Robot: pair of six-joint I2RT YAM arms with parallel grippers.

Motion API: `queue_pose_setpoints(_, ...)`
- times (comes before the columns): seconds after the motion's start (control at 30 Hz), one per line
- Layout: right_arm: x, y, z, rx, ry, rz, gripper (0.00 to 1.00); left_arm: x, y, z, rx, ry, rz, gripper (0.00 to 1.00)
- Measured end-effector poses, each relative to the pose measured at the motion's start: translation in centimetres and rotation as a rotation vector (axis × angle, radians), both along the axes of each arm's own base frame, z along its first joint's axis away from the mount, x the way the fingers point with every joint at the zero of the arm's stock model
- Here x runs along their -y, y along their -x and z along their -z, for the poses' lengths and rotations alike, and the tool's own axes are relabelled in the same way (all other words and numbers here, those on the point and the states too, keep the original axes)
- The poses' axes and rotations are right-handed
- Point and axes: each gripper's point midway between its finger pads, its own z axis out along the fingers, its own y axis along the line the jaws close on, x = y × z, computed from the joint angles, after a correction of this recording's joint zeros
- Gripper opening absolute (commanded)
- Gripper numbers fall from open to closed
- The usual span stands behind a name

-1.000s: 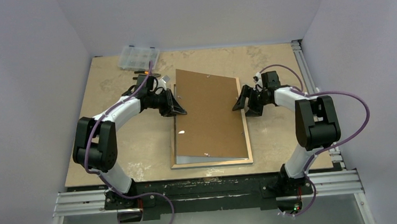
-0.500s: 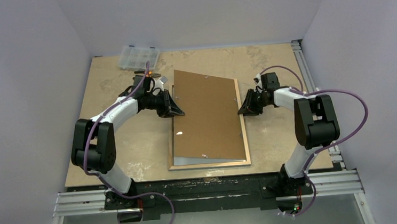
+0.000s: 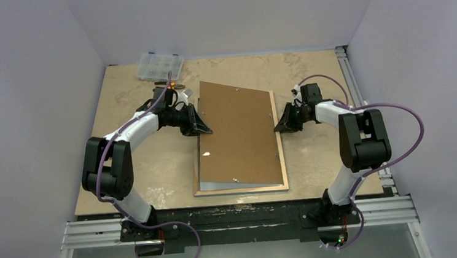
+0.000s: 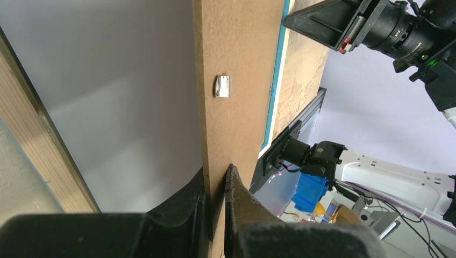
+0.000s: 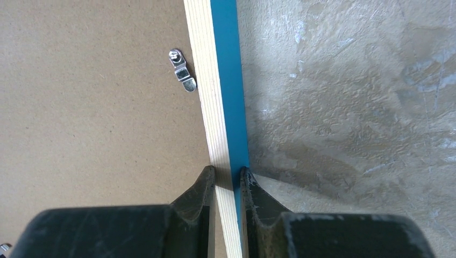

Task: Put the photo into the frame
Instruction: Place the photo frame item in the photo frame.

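Observation:
The frame (image 3: 243,189) lies wood-back-up on the table, its blue front edge (image 5: 227,80) showing along the right rail. A brown backing board (image 3: 239,134) rests askew over it, its left edge raised. My left gripper (image 3: 203,128) is shut on that raised edge (image 4: 216,174). My right gripper (image 3: 280,125) is shut on the frame's right rail (image 5: 226,174). A pale grey-white sheet, seemingly the photo (image 4: 118,107) with its plain back up, fills the frame under the board; a strip of the photo (image 3: 236,182) shows at the near end.
A clear plastic compartment box (image 3: 159,65) stands at the back left, with small parts (image 3: 173,84) beside the left wrist. Metal turn clips (image 5: 182,70) sit on the board. An aluminium rail (image 3: 348,76) runs along the table's right edge.
My right gripper has closed from open onto the frame's right rail. The frame and board have shifted slightly left. The left gripper keeps its hold on the board.

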Motion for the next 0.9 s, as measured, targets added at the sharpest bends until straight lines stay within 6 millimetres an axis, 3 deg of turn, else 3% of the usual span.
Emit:
queue_pose_setpoints(0.37,-0.8,0.3,-0.1,-0.011,-0.028,-0.013,0.03,-0.5,1.4,-1.4,-0.019,-0.021,-0.003,0.00)
queue_pose_setpoints(0.9,-0.9,0.3,-0.2,-0.017,-0.064,-0.012,0.00,-0.5,0.3,0.4,-0.011,-0.065,0.012,0.00)
